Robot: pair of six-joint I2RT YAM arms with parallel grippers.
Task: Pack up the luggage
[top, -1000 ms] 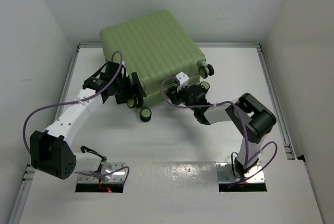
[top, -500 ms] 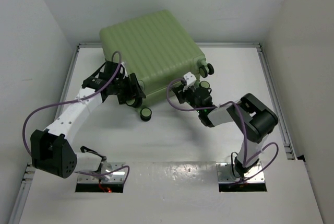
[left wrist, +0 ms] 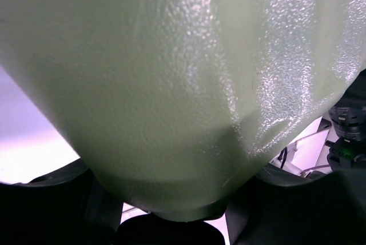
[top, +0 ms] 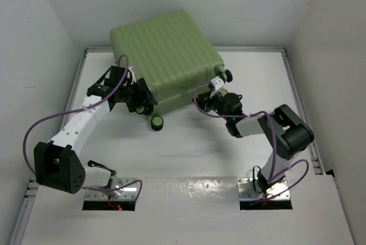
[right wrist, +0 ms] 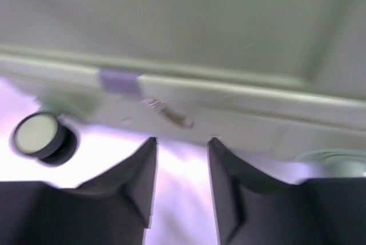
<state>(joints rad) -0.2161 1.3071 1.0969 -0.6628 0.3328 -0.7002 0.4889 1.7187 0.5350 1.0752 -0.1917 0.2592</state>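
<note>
The luggage (top: 166,51) is a large light-green ribbed suitcase, closed, lying flat at the back middle of the table. My left gripper (top: 140,97) is at its near left corner. In the left wrist view the green shell (left wrist: 183,85) fills the frame and its corner sits wedged between both dark fingers (left wrist: 51,205), touching them. My right gripper (top: 216,92) is at the near right side, by the black wheels (top: 228,75). In the right wrist view this gripper (right wrist: 182,142) stands open with nothing between its fingers, just short of the zip seam and its pull tab (right wrist: 171,116).
One wheel (top: 156,122) sticks out toward me at the suitcase's near edge, and a wheel (right wrist: 39,135) shows left of the right fingers. A small purple tab (right wrist: 120,79) sits on the seam. White walls close in the table (top: 189,148) on three sides.
My right gripper slid right along the suitcase's near side, then spread its fingers. My left gripper narrowed onto the corner and shifted slightly back and left. The suitcase barely moved.
</note>
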